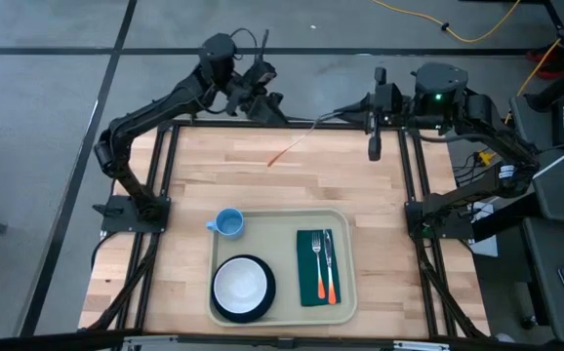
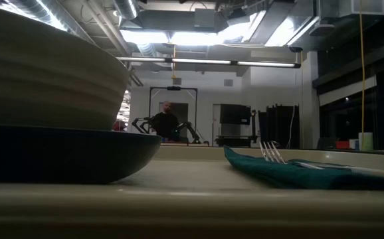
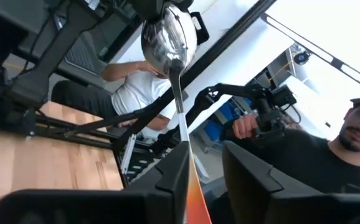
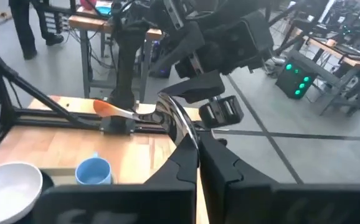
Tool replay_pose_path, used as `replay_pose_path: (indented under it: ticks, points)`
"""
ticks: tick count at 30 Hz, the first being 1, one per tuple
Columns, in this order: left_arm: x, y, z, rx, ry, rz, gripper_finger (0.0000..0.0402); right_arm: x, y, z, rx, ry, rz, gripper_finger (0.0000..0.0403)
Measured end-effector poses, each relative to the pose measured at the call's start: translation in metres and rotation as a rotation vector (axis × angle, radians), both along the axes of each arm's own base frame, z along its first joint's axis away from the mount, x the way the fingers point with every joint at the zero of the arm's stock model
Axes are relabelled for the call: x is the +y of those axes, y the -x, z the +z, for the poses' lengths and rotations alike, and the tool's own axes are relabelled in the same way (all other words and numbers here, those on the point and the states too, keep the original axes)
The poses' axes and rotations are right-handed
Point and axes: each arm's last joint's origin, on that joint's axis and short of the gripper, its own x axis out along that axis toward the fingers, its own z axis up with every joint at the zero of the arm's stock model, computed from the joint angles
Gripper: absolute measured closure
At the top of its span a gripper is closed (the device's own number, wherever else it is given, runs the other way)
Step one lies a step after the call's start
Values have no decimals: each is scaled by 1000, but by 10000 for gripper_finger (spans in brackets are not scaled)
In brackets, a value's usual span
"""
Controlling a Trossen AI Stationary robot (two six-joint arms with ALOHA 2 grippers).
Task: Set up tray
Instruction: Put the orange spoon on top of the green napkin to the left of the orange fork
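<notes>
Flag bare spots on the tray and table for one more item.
Tray: free strip between bowl and napkin, plus the far band right of the blue cup. Table: wide bare wood beyond the tray, though the spoon, gripped by the right hand, hangs over it; narrower margins either side. Crowded: cup-and-bowl side.

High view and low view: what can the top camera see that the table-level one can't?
Only the high view shows the blue cup at a corner of the tray, the wooden table, and the left arm and right arm. Only the low view shows the room behind, with ceiling lights and a person far off. Both show the tray, the white bowl on a dark plate, and the green napkin with a fork.
</notes>
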Motion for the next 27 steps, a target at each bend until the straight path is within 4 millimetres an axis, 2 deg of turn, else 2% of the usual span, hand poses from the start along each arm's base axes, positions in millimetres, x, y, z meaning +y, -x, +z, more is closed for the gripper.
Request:
replay_pose_path:
  ticks: [4, 8, 11, 14, 17, 23, 27]
  points:
    - [8, 24, 14, -10, 4, 45, 281, 1, 1, -3, 15, -86, 23, 397]
    - [13, 64, 39, -80, -54, 138, 257, 3, 2, -19, 167, -248, 19, 397]
    - [8, 98, 61, -183, -148, 287, 252, 2, -3, -35, 299, -357, -23, 397]
    - [-5, 130, 78, -267, -267, 415, 255, 0, -12, -50, 417, -430, -50, 397]
    - [-22, 159, 85, -302, -423, 535, 262, -3, -28, -67, 532, -464, -56, 397]
    - [-67, 206, 77, -155, -733, 842, 276, -5, -67, -109, 770, -559, 30, 397]
    - [-84, 222, 73, -84, -775, 915, 279, 4, -89, -137, 938, -596, 85, 397]
